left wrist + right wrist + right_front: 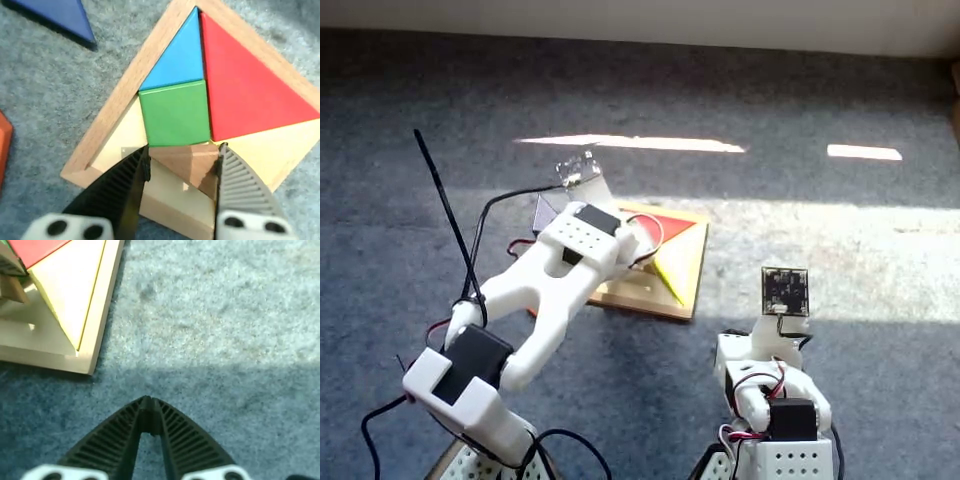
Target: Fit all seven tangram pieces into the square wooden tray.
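The left arm (550,290) hides half the tray (672,306); edges crop the navy triangle (60,12) and orange piece (4,145).

Pale wooden tray (125,95), smooth painted pieces, bare wood-grain triangle (187,162), ribbed black plastic gripper (182,172), fuzzy grey-blue carpet (225,315)

Your left arm (535,300) is white moulded plastic with black servo blocks, a grid of small holes on its wrist plate, and thin black and red cables looping alongside. Your right arm (775,400) is built alike and carries a small square black camera board (785,290). The left gripper (183,149) has one black ribbed finger (120,185) and one grey; the right gripper's (150,402) are both black.
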